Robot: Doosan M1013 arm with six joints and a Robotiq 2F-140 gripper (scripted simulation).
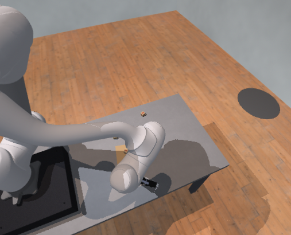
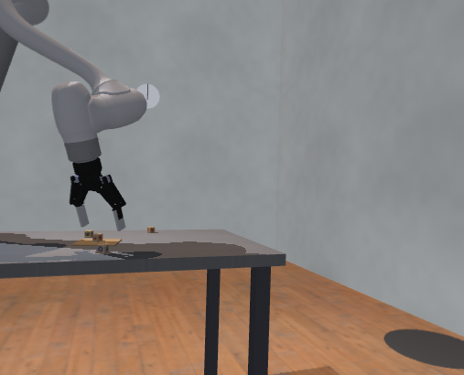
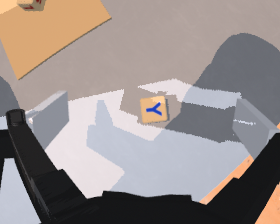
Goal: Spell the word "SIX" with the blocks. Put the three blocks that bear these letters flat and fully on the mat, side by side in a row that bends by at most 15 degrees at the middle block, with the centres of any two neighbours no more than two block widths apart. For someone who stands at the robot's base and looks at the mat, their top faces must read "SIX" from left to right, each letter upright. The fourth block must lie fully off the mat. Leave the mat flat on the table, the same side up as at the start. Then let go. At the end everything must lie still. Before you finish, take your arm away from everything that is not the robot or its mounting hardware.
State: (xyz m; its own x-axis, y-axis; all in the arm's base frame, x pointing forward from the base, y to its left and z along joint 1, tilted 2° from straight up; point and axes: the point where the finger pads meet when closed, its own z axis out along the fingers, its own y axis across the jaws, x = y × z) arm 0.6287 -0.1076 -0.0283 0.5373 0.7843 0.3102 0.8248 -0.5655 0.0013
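My gripper (image 2: pixel 101 223) (image 1: pixel 150 183) is open and empty. It hangs a short way above the grey table (image 1: pixel 183 129) (image 2: pixel 188 256). Right below it a wooden block with a blue letter (image 3: pixel 153 110) (image 2: pixel 102 249) lies on the bare table, just off the tan mat (image 3: pixel 58 30) (image 1: pixel 119 156) (image 2: pixel 84 242). The letter looks like a Y lying sideways. A block with a red letter (image 1: pixel 125 151) (image 2: pixel 98 237) sits on the mat. A third block (image 1: pixel 115 137) (image 2: pixel 89 233) lies just beyond the mat. A fourth block (image 1: pixel 143 114) (image 2: pixel 151 230) lies farther off on the table.
The arm's elbow and wrist hang over the mat and hide part of it in the top view. The robot's black base plate (image 1: pixel 46 183) sits at the table's left end. The table's front edge is close to the gripper. A dark disc (image 1: pixel 258 103) lies on the wooden floor.
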